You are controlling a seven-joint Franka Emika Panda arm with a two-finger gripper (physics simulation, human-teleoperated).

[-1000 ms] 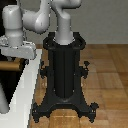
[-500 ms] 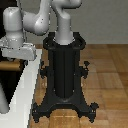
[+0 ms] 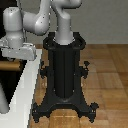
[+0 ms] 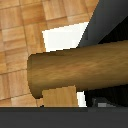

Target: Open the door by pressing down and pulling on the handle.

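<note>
The door is a dark panel at the exterior view's left edge, set behind a white frame. The handle is a brass-brown bar sticking out from the door, in plain view just below my hand. My gripper hangs from the grey-white arm directly over the handle and seems to rest on it; its fingers are hidden. In the wrist view the handle fills the middle as a thick brown cylinder, very close, with the door behind it.
My black ribbed pedestal with splayed feet stands in the middle on the wooden floor. A grey post shows at the exterior view's lower left corner.
</note>
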